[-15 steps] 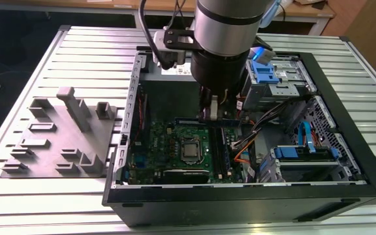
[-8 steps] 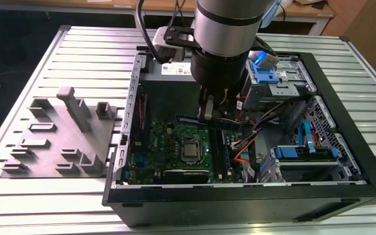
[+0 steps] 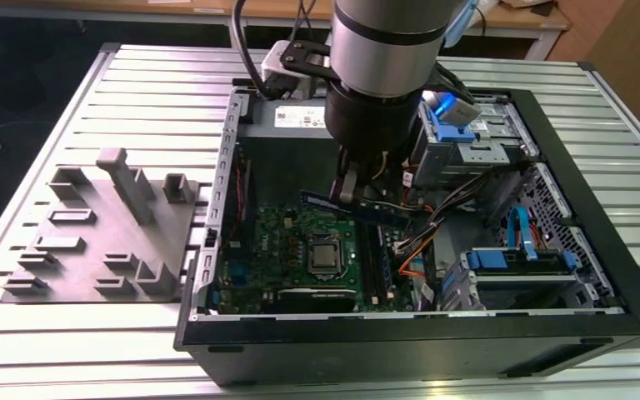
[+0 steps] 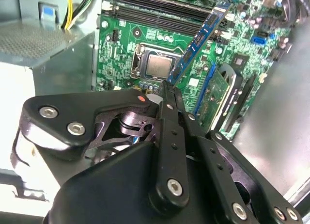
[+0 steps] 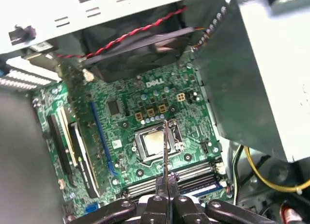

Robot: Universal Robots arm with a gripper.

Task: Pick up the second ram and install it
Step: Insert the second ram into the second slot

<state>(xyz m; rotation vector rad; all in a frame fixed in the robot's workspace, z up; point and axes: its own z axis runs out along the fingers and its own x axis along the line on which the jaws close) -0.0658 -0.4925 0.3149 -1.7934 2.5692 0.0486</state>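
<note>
The second ram within the gripper

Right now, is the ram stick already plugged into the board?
No, the gripper holds the second ram in the air above the motherboard.

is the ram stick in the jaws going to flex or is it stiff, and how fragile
Likely stiff: the ram stick juts straight from the jaws with no visible sag. Probably light, since a narrow pinch holds it clear above the motherboard. Its thin edge suggests sideways pushing could crack it.
</note>
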